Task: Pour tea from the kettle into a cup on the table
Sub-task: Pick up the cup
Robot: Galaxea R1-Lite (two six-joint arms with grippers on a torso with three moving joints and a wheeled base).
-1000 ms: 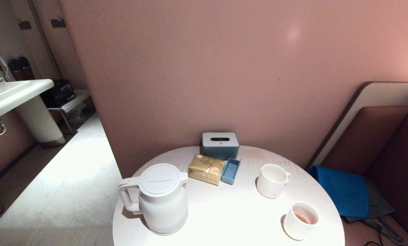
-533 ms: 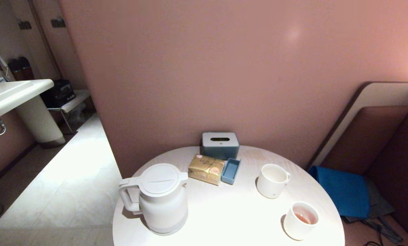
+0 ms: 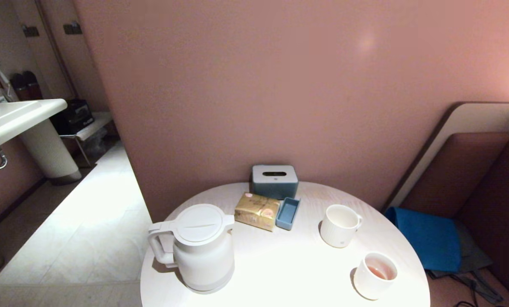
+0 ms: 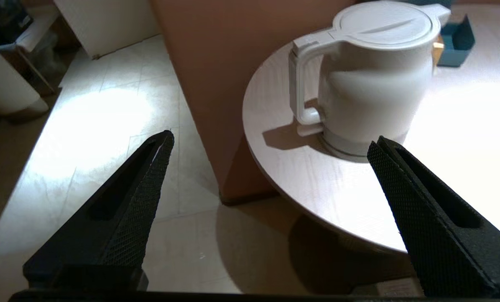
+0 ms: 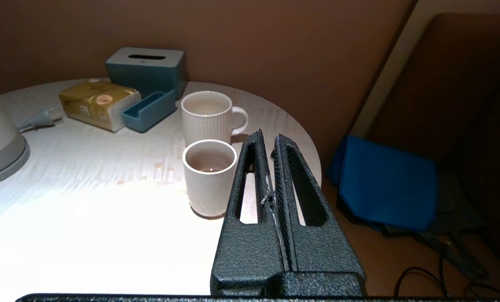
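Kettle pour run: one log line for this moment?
kettle: upright on table, lid on, unheld | cup: holds some tea | left gripper: open, short of kettle | right gripper: shut, empty, beside cup

A ribbed white mug with a small handle stands ahead of the closed jaws in the right wrist view. Farther off and to one side lies a small blue tray, touching a gold-wrapped packet. A grey-blue tissue box sits behind them against the pink wall. A grey plug rests near the packet. Off to the other side of those jaws, a blue cloth lies on the seat. Between the spread jaws of the left wrist view, the pale tiled floor shows. A white washbasin on a pedestal stands well apart.
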